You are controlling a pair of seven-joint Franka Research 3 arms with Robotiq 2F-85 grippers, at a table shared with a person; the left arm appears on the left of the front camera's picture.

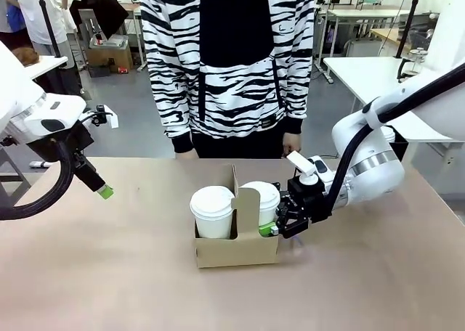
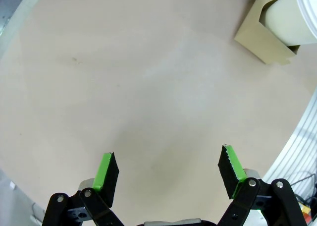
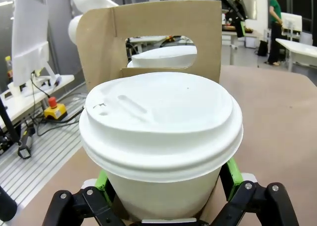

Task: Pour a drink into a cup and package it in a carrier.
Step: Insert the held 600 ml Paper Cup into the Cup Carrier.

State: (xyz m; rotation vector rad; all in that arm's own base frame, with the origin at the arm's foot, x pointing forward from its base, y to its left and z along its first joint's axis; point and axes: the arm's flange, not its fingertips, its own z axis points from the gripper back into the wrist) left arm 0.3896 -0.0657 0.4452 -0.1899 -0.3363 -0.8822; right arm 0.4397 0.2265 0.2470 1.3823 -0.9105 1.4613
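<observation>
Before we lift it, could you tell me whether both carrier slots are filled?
Yes: the carrier holds a lidded cup on each side of its handle.

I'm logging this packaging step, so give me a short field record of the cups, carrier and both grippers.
carrier: brown cardboard carrier upright on the table, handle tab up
cups: two lidded white cups, left cup and right cup, one per slot
right gripper: right gripper around the right cup, green pads on both sides
left gripper: left gripper open over bare table, apart from the carrier
person: standing at far side

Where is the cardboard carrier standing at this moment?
In the front view the carrier stands mid-table, holding two lidded cups, with the right gripper at its right-hand cup.
</observation>
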